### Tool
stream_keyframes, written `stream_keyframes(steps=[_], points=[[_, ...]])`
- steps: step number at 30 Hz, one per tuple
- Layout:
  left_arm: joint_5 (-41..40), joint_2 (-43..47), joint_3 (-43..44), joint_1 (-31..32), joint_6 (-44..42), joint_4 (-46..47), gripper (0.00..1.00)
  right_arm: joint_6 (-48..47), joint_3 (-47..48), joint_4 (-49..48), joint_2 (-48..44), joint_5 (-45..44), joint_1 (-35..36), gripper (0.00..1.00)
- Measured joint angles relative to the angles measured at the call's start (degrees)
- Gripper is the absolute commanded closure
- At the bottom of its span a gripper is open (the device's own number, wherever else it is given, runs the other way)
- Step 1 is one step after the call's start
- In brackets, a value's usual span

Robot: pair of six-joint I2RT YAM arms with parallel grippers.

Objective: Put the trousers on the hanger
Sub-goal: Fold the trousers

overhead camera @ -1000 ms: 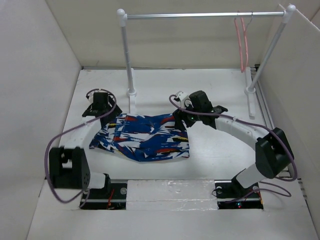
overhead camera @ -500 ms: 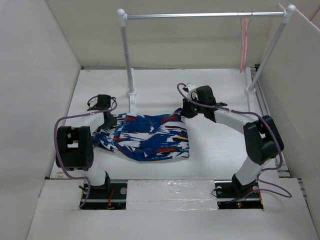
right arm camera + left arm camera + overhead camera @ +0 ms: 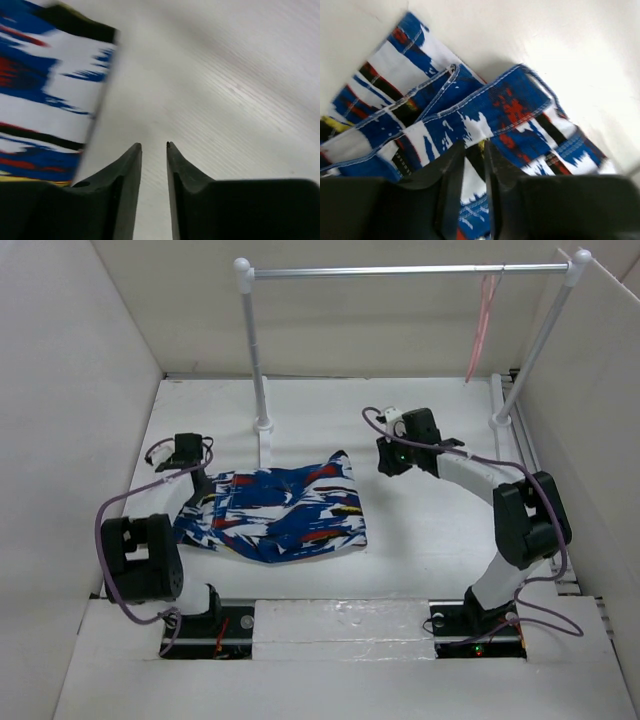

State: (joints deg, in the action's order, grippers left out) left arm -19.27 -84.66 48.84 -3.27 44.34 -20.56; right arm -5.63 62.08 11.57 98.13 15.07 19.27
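Observation:
The trousers (image 3: 275, 515), blue-and-white print with red, black and yellow streaks, lie folded flat on the table between the arms. My left gripper (image 3: 202, 486) is at their left edge. In the left wrist view the trousers (image 3: 485, 105) fill the frame, and my left gripper (image 3: 475, 144) is slightly open at a fold of the fabric. My right gripper (image 3: 386, 466) is just right of the trousers' upturned far-right corner, apart from it. In the right wrist view it (image 3: 154, 145) is slightly open and empty over bare table. The pink hanger (image 3: 479, 335) hangs tilted at the rail's right end.
A silver rail (image 3: 400, 271) on two white posts (image 3: 255, 360) (image 3: 530, 350) spans the back of the table. White walls (image 3: 110, 360) close in the left, right and back. The arm bases sit at the near edge.
My right gripper has let go of the trousers' far-right corner and drawn back to the right. The trousers have shifted slightly left with my left gripper. The hanger is swinging.

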Motion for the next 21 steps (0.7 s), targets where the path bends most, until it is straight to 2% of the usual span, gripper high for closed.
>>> stream_keyframes(steps=[2,5,9,14,18,21], points=[[-0.26,3.45,0.22,0.22,-0.61,-0.90,0.77,-1.29,2.08,1.75,-1.79,0.63,3.08,0.61],[0.04,8.92,2.29,5.68,-1.62,-1.53,0.76,-1.97,5.27,0.94,-3.30,3.82,10.36,0.61],[4.87,12.59,3.69,14.05,-2.08,1.33,0.76,1.64,4.35,-6.62,-1.86,11.17,17.20,0.74],[12.13,7.54,-1.46,15.63,-1.22,6.21,0.77,5.97,-0.26,-13.29,5.11,12.94,15.17,0.84],[13.46,0.17,-4.85,10.91,-0.35,6.51,0.77,8.63,-5.46,-17.11,8.72,13.86,9.62,0.89],[14.53,0.59,-4.79,7.34,-0.24,7.58,0.77,9.07,-8.11,-18.73,6.80,13.22,8.00,0.89]])
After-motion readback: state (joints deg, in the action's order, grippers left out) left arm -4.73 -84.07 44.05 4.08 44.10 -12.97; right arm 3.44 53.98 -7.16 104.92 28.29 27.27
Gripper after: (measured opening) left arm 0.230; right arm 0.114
